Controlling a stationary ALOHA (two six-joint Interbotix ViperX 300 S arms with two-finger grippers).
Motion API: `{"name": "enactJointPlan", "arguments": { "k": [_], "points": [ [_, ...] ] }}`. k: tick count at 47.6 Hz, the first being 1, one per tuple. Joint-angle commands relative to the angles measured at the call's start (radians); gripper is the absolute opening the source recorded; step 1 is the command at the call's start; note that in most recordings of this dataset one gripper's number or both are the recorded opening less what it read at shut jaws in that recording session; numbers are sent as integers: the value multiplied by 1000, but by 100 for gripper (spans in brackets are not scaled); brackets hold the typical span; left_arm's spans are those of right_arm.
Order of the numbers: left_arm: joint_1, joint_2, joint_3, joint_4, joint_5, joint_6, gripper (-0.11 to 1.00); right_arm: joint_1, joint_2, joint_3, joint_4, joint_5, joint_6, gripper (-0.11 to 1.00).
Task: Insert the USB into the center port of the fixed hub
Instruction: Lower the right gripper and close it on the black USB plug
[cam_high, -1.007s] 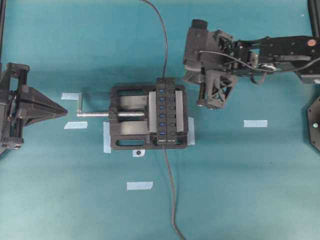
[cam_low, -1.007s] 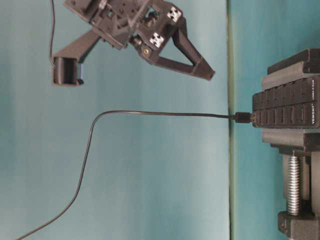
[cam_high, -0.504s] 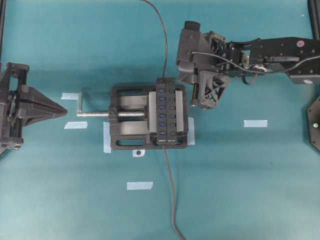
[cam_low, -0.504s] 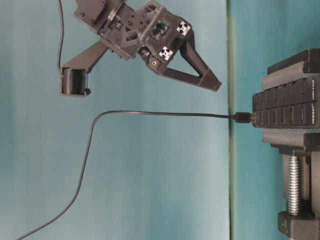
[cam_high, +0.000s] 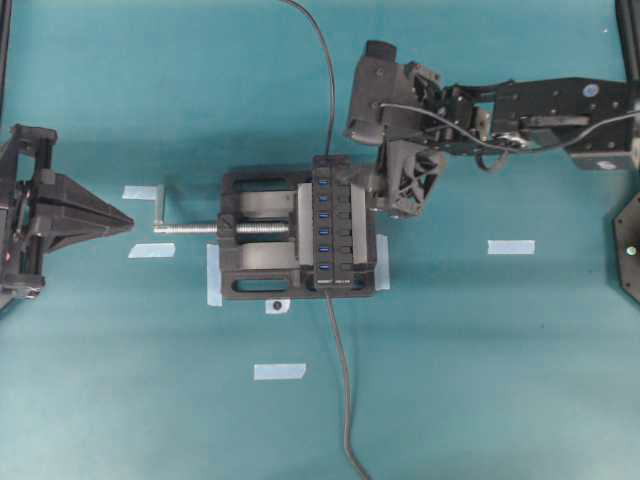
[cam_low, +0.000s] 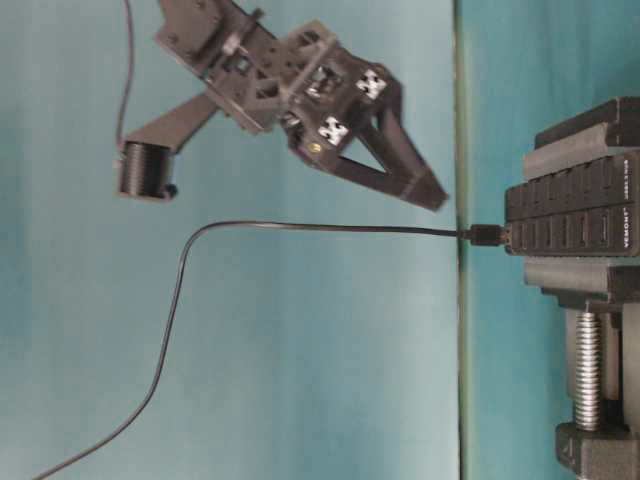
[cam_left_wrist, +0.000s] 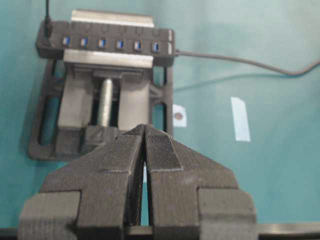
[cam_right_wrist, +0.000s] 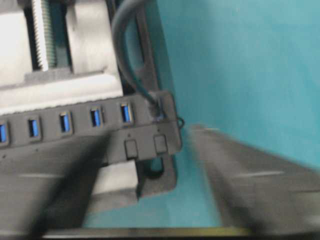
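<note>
The fixed hub (cam_high: 336, 222) is a long black bar with blue ports, clamped in a black vise (cam_high: 260, 262). The USB (cam_right_wrist: 156, 106) stands plugged into the hub's end port, and its dark cable (cam_high: 329, 90) runs off the far edge. The center port (cam_high: 324, 215) shows blue and has nothing in it. My right gripper (cam_high: 398, 192) hovers just beside that plugged end, open wide with nothing between its blurred fingers (cam_right_wrist: 250, 172). My left gripper (cam_high: 125, 221) is shut and holds nothing, well left of the vise, pointing at its screw handle.
The vise's silver screw (cam_high: 195, 228) and handle stick out to the left. Several blue tape strips (cam_high: 510, 246) lie on the teal table. The hub's own cable (cam_high: 345, 400) trails toward the near edge. A black base (cam_high: 628, 245) sits at the right edge.
My right arm has swung left and down toward the hub's plugged end, and its jaws have spread wide. The left arm, hub and cable have not moved.
</note>
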Motion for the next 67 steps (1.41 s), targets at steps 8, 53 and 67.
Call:
{"name": "enactJointPlan", "arguments": {
  "k": [8, 53, 67],
  "points": [
    [0, 0, -18, 2, -5, -2, 2, 5, 6, -17, 0, -20, -8, 79],
    [-2, -11, -8, 2, -5, -8, 2, -6, 94, -55, 0, -94, -8, 78],
    [0, -25, 0, 2, -5, -9, 2, -6, 98, -55, 0, -94, -8, 75]
  ]
}}
